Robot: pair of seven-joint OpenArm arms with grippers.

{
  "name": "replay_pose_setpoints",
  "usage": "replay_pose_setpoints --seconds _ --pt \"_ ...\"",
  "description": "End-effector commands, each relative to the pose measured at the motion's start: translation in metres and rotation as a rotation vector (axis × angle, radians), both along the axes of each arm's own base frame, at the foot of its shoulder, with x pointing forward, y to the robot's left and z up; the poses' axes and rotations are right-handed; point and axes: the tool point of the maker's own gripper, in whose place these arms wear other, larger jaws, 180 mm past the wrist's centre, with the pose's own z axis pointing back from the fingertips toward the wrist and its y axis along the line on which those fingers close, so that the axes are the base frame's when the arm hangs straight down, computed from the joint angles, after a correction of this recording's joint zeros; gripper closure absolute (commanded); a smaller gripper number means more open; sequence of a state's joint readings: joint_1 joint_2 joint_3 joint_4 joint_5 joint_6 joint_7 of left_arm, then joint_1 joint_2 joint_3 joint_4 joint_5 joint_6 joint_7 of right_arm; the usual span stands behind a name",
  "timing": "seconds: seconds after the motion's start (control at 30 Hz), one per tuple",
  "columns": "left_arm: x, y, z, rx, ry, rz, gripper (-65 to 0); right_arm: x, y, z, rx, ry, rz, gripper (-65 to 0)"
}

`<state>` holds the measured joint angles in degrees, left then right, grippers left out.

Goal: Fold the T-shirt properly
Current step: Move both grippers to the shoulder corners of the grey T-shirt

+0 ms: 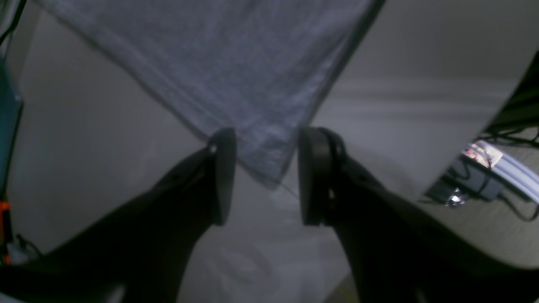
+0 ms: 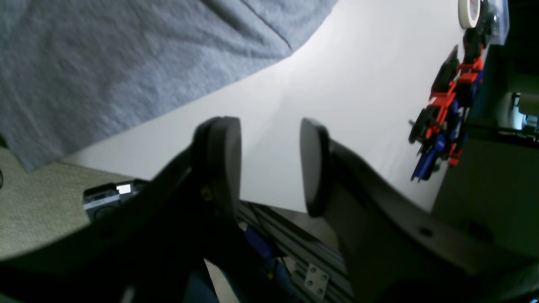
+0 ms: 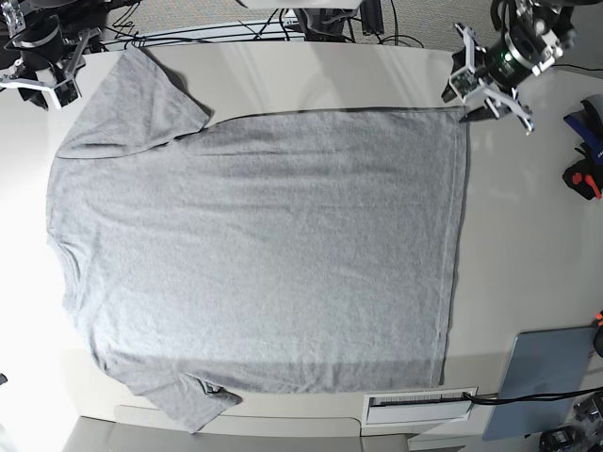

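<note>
Between the two pads of the left tool [image 1: 265, 174] sits one pointed corner of the grey T-shirt [image 3: 273, 254]. The pads stand apart with a gap on each side of the cloth, so this tool is open and does not pinch the shirt. From that corner the shirt spreads away ahead of the tool, lying flat on the white surface [image 3: 528, 245].

Up and to the left of the right tool [image 2: 269, 164] lies a sleeve of the same shirt, near the tool but not touching it. This tool is open too, and only bare white surface shows between its pads. Off to its right, at the far edge of the surface, lies a red, blue and black toy-like thing [image 2: 442, 113], and a roll of white tape [image 2: 469, 12] sits beyond it.

From the base view, the shirt is spread out wide with its plain side up. One tool hangs by the top sleeve and the other by the top hem corner. A blue-grey flat board [image 3: 542, 377] rests well away from both tools, by the lower edge.
</note>
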<state>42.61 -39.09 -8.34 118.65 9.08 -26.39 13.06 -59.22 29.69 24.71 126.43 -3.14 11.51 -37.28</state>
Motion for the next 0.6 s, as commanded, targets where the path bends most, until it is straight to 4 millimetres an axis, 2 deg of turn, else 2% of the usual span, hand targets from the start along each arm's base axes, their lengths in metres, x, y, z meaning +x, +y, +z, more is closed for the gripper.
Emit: replay_pose_setpoints --seconds 0.0,0.13,0.27,0.43,0.57 --pt "0.009 0.0 0.008 -0.004 -0.034 -0.017 -25.8 0.006 0.0 0.009 -0.024 -0.029 0.023 -23.7" --pt "0.015 -0.001 0.002 -0.006 -0.027 -0.029 -25.8 0.011 0.0 0.014 -0.057 -0.053 0.06 -23.7" --pt "0.013 -0.013 -0.024 0.048 -0.005 -0.087 -25.8 0.024 -0.001 0.02 -0.064 -0.098 0.058 -23.7" --pt "0.02 -0.013 -0.048 0.127 0.005 -0.08 -25.8 0.036 -0.003 0.027 -0.072 -0.136 0.042 -23.7" --pt "0.018 -0.008 -0.066 0.169 0.044 -0.106 -25.8 0.04 -0.004 0.03 -0.082 -0.14 0.056 -23.7"
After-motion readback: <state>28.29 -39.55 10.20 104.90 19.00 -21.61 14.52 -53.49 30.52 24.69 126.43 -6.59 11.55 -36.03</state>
